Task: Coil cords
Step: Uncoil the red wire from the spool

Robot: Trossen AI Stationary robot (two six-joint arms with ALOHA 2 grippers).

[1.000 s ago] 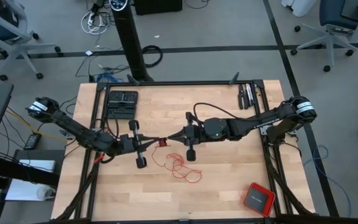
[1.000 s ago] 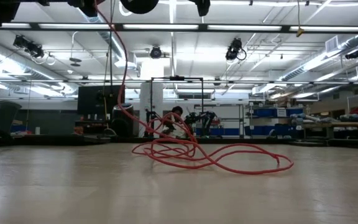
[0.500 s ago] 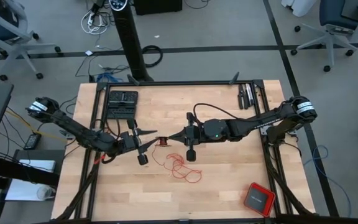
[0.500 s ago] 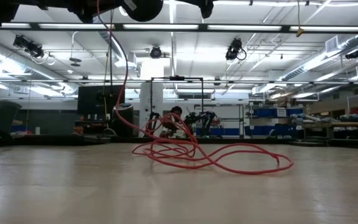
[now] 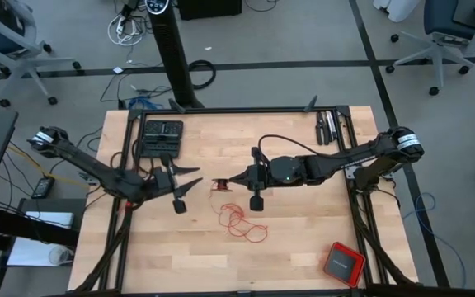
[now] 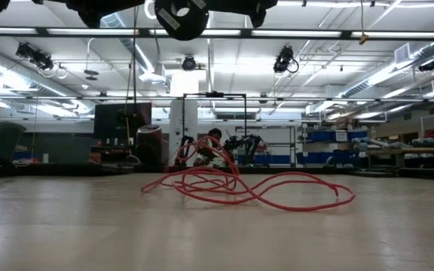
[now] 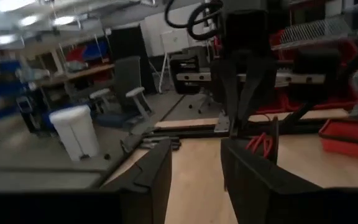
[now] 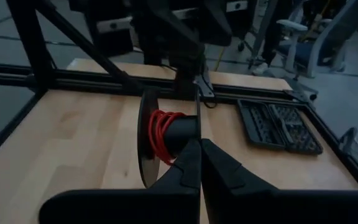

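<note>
Looking down from above, we see the right gripper (image 5: 229,182) pinched shut on a small dark spool (image 5: 218,186) near the table's (image 5: 303,247) middle, with the left gripper (image 5: 190,179) a little way off, facing it, its jaws spread and nothing between them. Just below the spool, on the right gripper's near side, the cord (image 5: 239,221) lies in loose red loops on the wood. A red box (image 5: 342,263) sits well off toward the table's corner, and a black case (image 5: 162,136) lies beyond the left gripper.

The right wrist view gives what the overhead cannot: the fingers (image 8: 188,169) meet tightly at the rim of one of the spool's (image 8: 166,135) end discs, and several red turns of cord (image 8: 159,134) are already wound on the spool.

The left wrist view shows that arm's own two fingers (image 7: 151,177) apart, holding nothing, and the right arm straight ahead.

Only the low view shows how the loose cord (image 6: 247,188) stands up off the table in arching loops.
</note>
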